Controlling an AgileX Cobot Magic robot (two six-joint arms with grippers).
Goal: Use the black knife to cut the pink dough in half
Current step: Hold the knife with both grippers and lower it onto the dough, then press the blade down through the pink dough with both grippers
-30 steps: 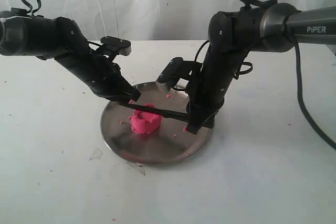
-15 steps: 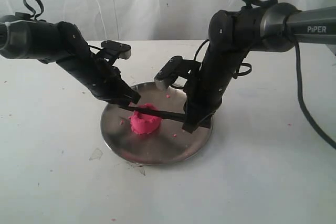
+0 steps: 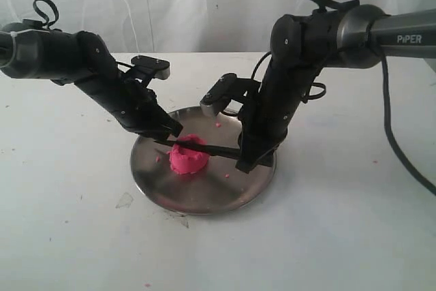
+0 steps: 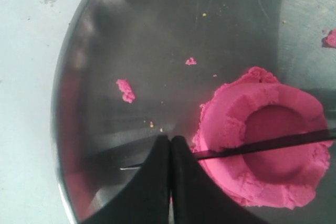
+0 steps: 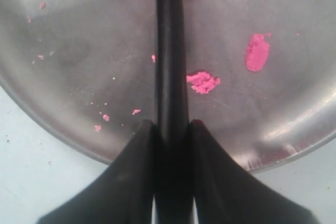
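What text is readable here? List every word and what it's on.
"PiPER": on the right arm, on its silver link.
Nothing else: no text on the knife, dough or plate.

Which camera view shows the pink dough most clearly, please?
The left wrist view: the pink dough appears close and large, showing its hollow centre and the black knife across it. The exterior view shows it small and side-on; the right wrist view catches only a pink sliver at the frame edge.
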